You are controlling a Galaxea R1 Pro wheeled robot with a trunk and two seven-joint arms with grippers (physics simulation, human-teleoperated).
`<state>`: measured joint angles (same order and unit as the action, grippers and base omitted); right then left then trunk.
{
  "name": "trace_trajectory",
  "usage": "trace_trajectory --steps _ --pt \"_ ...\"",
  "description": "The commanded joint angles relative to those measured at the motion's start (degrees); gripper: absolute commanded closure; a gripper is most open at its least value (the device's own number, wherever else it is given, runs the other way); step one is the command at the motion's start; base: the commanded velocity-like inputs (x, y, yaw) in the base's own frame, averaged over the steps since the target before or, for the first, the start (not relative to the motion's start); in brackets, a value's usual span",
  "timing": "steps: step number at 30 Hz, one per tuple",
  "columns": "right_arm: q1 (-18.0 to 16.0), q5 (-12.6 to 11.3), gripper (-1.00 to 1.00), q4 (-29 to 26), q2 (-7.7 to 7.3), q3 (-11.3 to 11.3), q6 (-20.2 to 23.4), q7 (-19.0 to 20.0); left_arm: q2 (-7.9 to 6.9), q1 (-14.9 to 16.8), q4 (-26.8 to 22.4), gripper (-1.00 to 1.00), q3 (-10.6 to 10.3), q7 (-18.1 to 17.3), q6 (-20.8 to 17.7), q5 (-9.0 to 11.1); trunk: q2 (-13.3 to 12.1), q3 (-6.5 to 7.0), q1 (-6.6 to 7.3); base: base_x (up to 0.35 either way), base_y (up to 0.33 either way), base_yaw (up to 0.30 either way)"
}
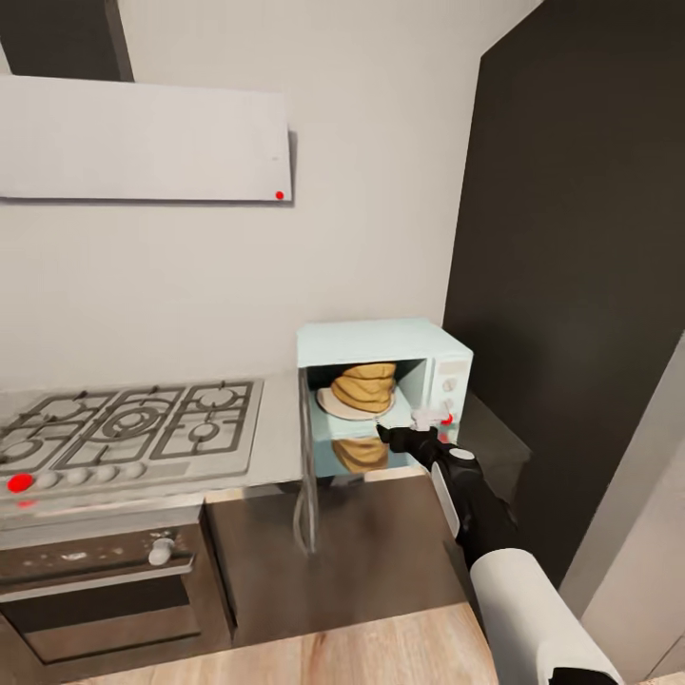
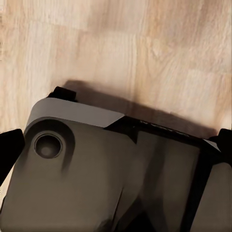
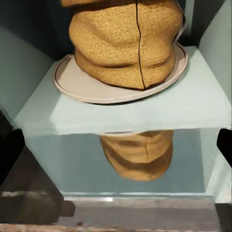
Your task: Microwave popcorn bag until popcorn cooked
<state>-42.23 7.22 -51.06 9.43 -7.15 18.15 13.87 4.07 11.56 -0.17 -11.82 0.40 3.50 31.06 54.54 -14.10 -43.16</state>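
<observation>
The pale mint-blue microwave stands on the grey countertop, its door swung out toward me. Inside, the tan popcorn bag sits upright on a white round plate; its reflection shows in the glossy slab below. My right gripper hovers just in front of the oven's opening, open and holding nothing, its fingertips apart at the view's edges. Over the wood floor, my left gripper hangs open above my own grey base.
A gas hob lies left of the microwave, with a black-and-steel built-in oven under it and a white slanted hood above. A tall dark cabinet stands close on the right. Light wood floor is in front.
</observation>
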Motion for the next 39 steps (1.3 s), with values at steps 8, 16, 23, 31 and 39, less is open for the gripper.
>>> trace_trajectory --steps 8,16,23,31,39 --pt "0.0 1.0 -1.0 -0.2 -0.06 -0.4 0.3 0.5 -0.03 0.0 0.1 -1.0 -0.5 0.0 0.2 0.5 0.1 -0.08 0.03 -0.345 0.0 0.0" --pt "3.6 -0.1 -1.0 3.2 -4.89 -1.0 0.8 0.1 0.05 0.0 0.1 -1.0 -0.5 0.0 0.2 0.5 0.1 -0.08 0.03 -0.345 0.0 0.0" --pt "4.3 0.4 -1.0 32.5 -13.14 -1.0 -7.0 -0.4 0.06 0.0 0.1 -1.0 -0.5 0.0 0.2 0.5 0.1 -0.08 0.03 -0.287 0.0 0.0" --pt "18.0 0.5 -1.0 52.8 -16.8 -0.6 -22.6 -2.4 -0.03 0.0 0.1 -1.0 -0.5 0.1 0.2 0.5 0.1 -0.08 0.03 -0.013 0.0 0.0" --pt "31.8 -0.4 -1.0 53.0 -15.63 -1.0 -26.6 -5.5 -0.11 0.0 0.1 -1.0 -0.5 0.0 0.2 0.5 0.1 -0.08 0.03 0.0 0.0 0.0"
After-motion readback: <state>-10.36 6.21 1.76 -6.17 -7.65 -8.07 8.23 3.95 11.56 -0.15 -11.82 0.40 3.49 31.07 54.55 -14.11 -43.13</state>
